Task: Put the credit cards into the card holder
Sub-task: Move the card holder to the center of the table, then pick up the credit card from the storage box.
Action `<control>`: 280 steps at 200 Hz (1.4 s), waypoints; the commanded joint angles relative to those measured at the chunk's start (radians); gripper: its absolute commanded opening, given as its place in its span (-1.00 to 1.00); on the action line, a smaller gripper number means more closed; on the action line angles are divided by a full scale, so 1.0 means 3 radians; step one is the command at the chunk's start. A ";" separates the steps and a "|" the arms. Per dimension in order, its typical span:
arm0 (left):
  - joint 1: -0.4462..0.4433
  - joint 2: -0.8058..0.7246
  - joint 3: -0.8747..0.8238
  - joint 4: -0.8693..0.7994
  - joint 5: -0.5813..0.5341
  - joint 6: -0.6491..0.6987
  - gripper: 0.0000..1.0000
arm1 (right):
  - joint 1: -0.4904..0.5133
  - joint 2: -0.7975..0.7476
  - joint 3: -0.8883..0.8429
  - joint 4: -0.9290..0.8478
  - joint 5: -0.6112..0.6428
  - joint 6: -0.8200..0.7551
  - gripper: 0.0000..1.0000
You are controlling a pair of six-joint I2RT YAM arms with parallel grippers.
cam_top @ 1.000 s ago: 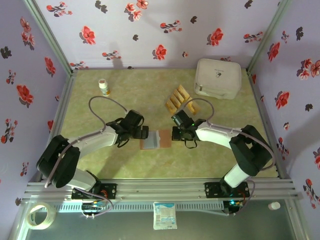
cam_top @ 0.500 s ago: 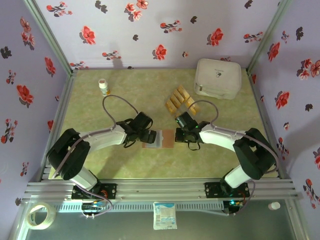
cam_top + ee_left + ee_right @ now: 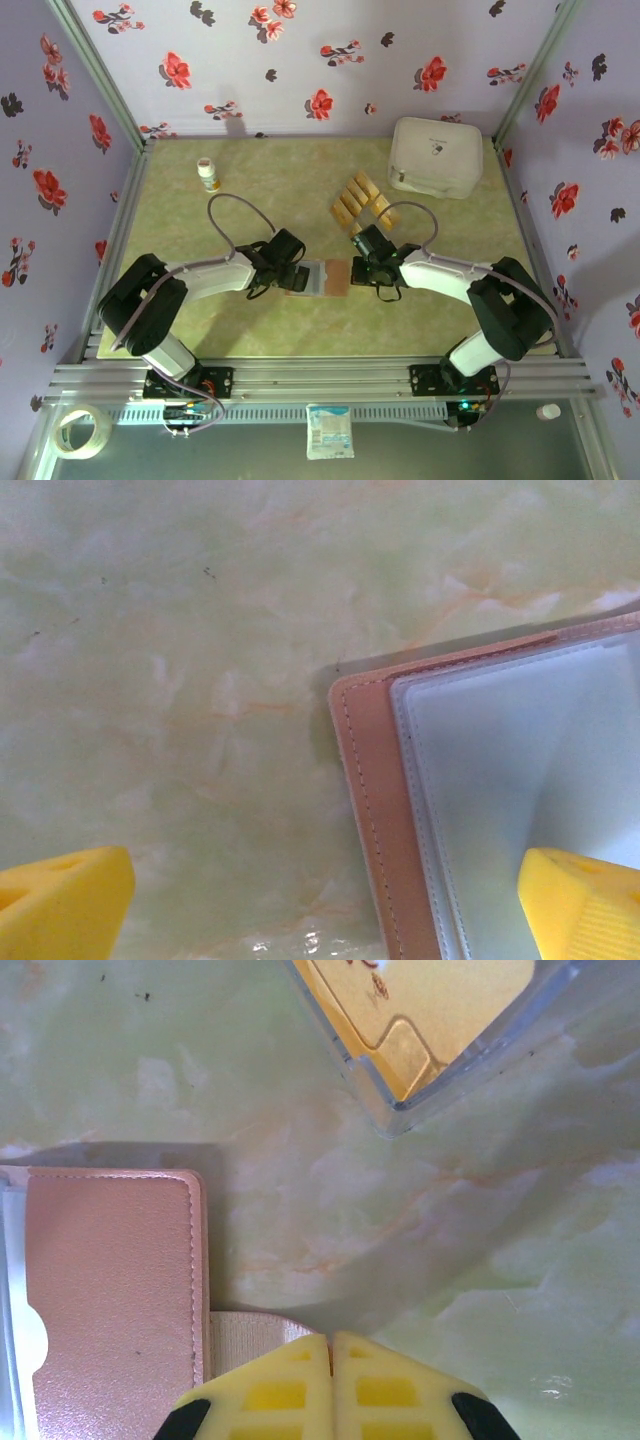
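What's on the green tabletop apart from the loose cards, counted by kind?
card holder: 1
white box: 1
small bottle: 1
clear plastic rack: 1
Total: 4

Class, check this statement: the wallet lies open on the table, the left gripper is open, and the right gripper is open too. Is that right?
Not quite. The right gripper is shut: the right wrist view shows its yellow fingertips pressed together. The wallet does lie open on the table, and the left gripper is open.
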 commanded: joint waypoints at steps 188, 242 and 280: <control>0.0023 -0.0500 0.0079 -0.0172 -0.0169 -0.0141 0.99 | -0.0165 -0.0584 0.0796 -0.0922 0.0301 -0.0611 0.01; 0.0191 -0.0808 -0.0125 -0.0181 -0.0173 -0.0192 0.99 | -0.0259 0.0135 0.1501 -0.1338 0.0331 -0.1227 -0.11; 0.0310 -0.0972 -0.0261 -0.0202 -0.0159 -0.0208 0.99 | -0.0280 0.0555 0.1803 -0.1448 0.0501 -0.1374 -0.23</control>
